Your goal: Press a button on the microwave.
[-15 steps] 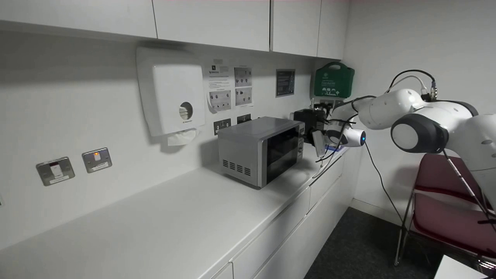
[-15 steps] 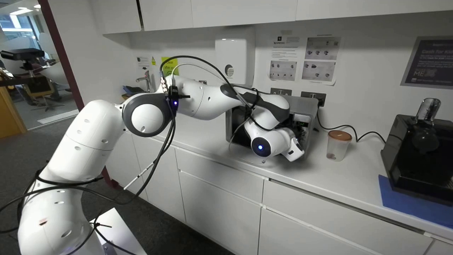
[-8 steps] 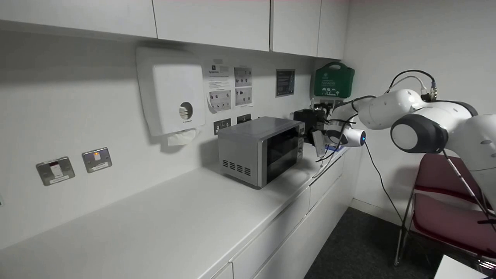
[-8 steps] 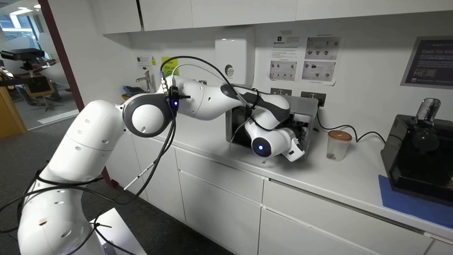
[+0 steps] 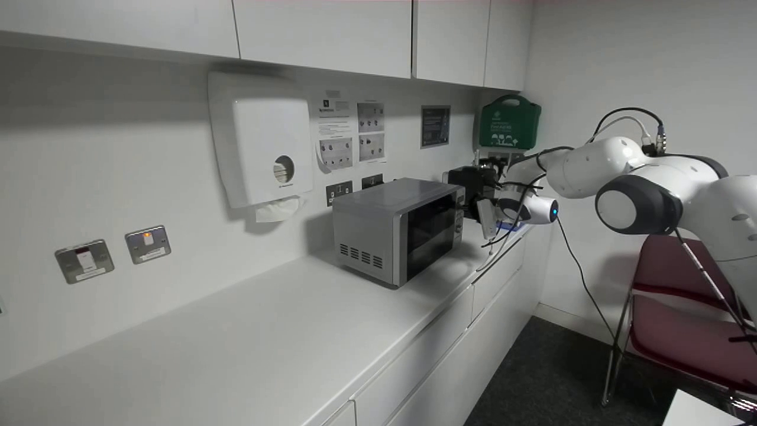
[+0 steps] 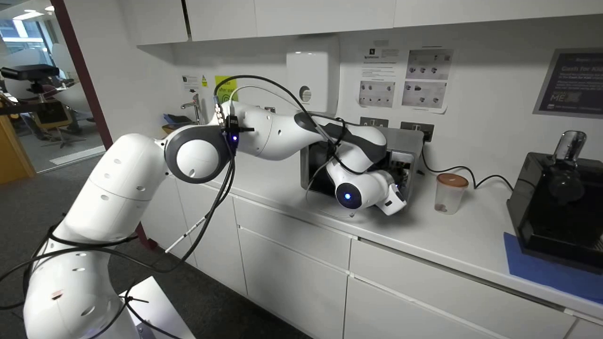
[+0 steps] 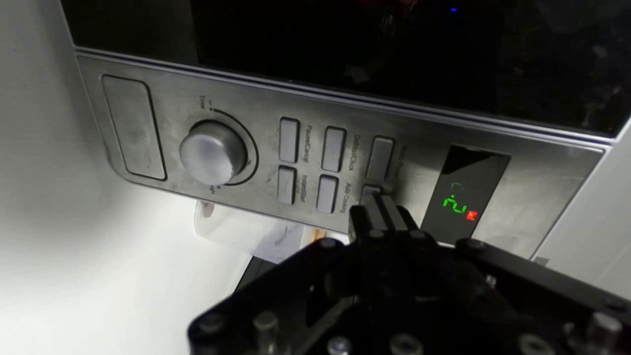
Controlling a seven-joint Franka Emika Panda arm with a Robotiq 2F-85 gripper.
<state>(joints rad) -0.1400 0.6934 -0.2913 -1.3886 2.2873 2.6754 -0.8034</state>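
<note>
The grey-silver microwave stands on the counter with its dark window facing outward; my arm covers much of its front in an exterior view. Filling the wrist view is its control panel, turned sideways, with a round knob, several buttons and a lit display showing green and red signs. My gripper is shut with nothing between its fingers. Its tips lie over the lower button nearest the display, hiding most of it. Whether that button is pressed in, I cannot tell.
A clear tub with a brown lid stands beside the microwave. Farther along is a black machine on a blue mat. A white dispenser hangs on the wall; cupboards overhang the counter. A red chair stands near the arm.
The arm's elbow has shifted very slightly; the wrist stays almost in place at the microwave's front. The microwave has not moved.
</note>
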